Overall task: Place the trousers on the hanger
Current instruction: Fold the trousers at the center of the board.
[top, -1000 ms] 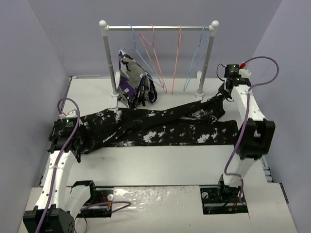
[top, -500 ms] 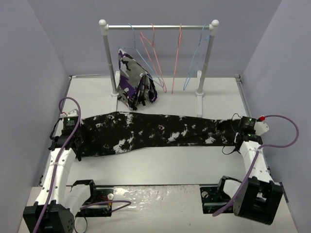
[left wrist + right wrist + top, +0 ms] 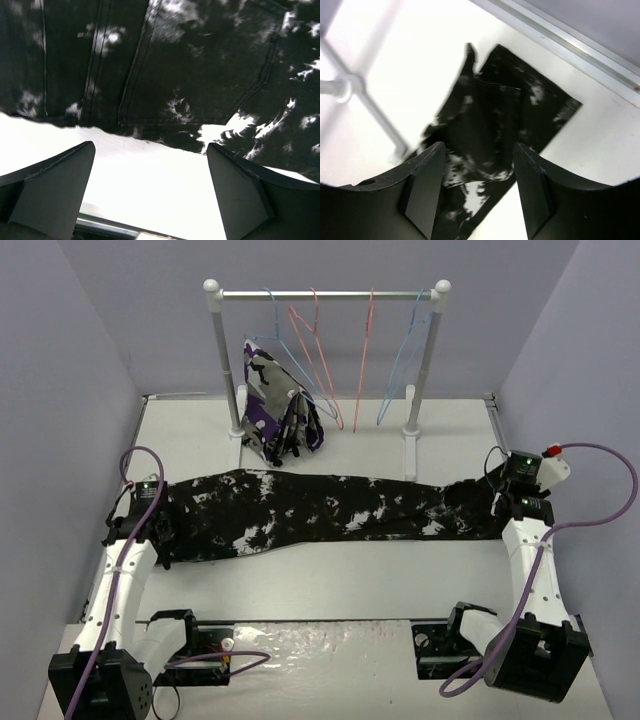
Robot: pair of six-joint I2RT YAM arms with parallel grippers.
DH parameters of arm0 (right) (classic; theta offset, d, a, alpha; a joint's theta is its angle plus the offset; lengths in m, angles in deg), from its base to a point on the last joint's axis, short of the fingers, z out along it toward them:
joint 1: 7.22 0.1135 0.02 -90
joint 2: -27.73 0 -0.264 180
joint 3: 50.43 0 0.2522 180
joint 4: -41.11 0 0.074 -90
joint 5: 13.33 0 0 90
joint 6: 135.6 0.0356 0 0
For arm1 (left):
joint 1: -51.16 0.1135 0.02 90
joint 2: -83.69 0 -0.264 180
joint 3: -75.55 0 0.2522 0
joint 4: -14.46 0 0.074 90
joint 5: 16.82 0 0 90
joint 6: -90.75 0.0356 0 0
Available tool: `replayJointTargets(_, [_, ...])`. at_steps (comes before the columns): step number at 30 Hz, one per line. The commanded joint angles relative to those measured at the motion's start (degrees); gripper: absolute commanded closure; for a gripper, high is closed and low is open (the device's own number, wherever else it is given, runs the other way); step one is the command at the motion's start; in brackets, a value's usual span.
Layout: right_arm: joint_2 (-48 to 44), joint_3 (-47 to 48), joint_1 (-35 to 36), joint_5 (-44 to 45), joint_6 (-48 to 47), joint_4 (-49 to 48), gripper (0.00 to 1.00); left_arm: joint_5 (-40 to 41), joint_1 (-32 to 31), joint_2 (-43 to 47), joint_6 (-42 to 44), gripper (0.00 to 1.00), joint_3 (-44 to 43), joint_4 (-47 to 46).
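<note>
Our right gripper [image 3: 479, 155] has drawn back rightward, jaws parted, clear of the cuffs [image 3: 520, 105]; our left gripper [image 3: 150, 150] gapes wide and empty. We count one trousers [image 3: 320, 510], flat across the table [image 3: 330, 570]. The rail [image 3: 330, 296] holds two light-blue hangers [image 3: 403, 365] and two pink-red hangers [image 3: 366, 350].

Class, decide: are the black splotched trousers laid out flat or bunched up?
Laid out flat: the trousers stretch full length across the table.

Lavender walls [image 3: 90, 320] on three sides; white tabletop [image 3: 330, 580]; clothes rail [image 3: 330, 296] at far edge.
</note>
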Motion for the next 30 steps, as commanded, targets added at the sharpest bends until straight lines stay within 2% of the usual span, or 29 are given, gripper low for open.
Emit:
replayJointTargets(1, [2.5,5.6,4.0,-1.6,-2.1,-1.1,0.45,0.2,0.6,-1.3,-9.8,0.07,2.5,2.1])
replayJointTargets(9, [3.2,4.6,10.7,-6.5,-3.1,-1.4,0.45,4.5,0.9,2.0,-20.7,0.07,7.3,3.7])
replayJointTargets(15, [3.1,1.3,16.9,-8.7,-3.2,-1.9,0.44,5.4,3.6,-2.6,-24.1,0.08,10.9,-7.3])
replayJointTargets(17, [2.8,1.0,18.7,-9.0,-3.3,-1.9,0.44,5.4,4.4,-4.4,-24.6,0.12,10.9,-10.2])
replayJointTargets(20, [2.4,1.1,20.7,-8.7,-4.2,-1.9,0.44,6.4,4.8,-6.6,-24.6,0.23,9.7,-11.8])
replayJointTargets(24, [2.3,1.4,21.2,-8.4,-5.0,-1.8,0.44,7.5,4.8,-6.8,-24.3,0.52,7.7,-12.0])
replayJointTargets(29, [2.1,1.1,21.3,-8.2,-5.1,-1.8,0.43,9.0,4.9,-7.2,-22.9,0.99,7.3,-12.1])
replayJointTargets(30, [2.0,1.2,21.3,-8.1,-5.2,-1.8,0.43,9.1,4.9,-7.2,-22.3,1.00,6.8,-12.1])
